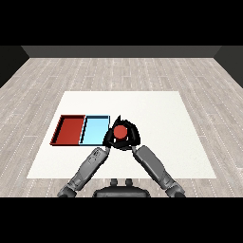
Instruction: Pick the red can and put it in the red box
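The can (pixel 120 131) is up in the right robot hand (pixel 131 136), fingers curled round it, just right of the blue tray (pixel 95 129). The left robot hand (pixel 110 138) crowds close against it; whether it grips too, I cannot tell. Picking looks done; the carry left to the red tray (pixel 70 129) remains.

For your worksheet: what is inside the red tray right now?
The red tray shows only its bare red floor. The red can sits outside it, between both hands, right of the light blue tray.

Red can (pixel 120 131); red tray (pixel 69 130); light blue tray (pixel 95 129); white table (pixel 156 114); black hands; grey forearms (pixel 90 167).
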You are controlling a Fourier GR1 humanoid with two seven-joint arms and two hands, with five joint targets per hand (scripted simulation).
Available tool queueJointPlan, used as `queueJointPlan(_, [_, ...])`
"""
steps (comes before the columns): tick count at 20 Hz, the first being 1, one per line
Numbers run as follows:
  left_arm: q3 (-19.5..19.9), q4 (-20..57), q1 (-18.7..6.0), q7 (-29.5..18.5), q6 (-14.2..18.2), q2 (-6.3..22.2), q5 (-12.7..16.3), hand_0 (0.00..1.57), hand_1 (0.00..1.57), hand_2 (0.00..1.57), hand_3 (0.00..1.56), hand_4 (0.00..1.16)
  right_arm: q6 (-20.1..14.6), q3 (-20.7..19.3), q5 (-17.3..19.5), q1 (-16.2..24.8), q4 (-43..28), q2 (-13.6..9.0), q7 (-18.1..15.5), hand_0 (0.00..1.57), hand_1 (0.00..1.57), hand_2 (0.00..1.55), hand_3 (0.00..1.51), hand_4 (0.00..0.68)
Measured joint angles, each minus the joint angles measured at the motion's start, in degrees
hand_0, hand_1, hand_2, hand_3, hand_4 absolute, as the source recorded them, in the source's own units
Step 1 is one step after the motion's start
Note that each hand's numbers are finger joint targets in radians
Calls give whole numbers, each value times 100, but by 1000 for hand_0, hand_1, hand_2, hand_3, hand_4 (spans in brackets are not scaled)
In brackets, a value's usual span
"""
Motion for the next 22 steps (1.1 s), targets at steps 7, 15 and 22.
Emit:
queueJointPlan(7, [-235, 39, -25, 20, 659, 100, -92, 1295, 1295, 1321, 1249, 856, -210, 194, -150, -185, 77, -58, -127, 1513, 1513, 1460, 1404, 528])
queueJointPlan(15, [-405, 196, -205, 236, 1025, 197, 90, 1571, 1571, 1471, 1332, 892, -278, 258, -261, -231, 137, -131, -308, 1470, 1470, 1437, 1391, 557])
queueJointPlan(22, [-355, 165, -275, 324, 1316, 187, -28, 1571, 1571, 1510, 1404, 871, -172, 136, -328, -407, 233, -105, -261, 1520, 1520, 1461, 1399, 544])
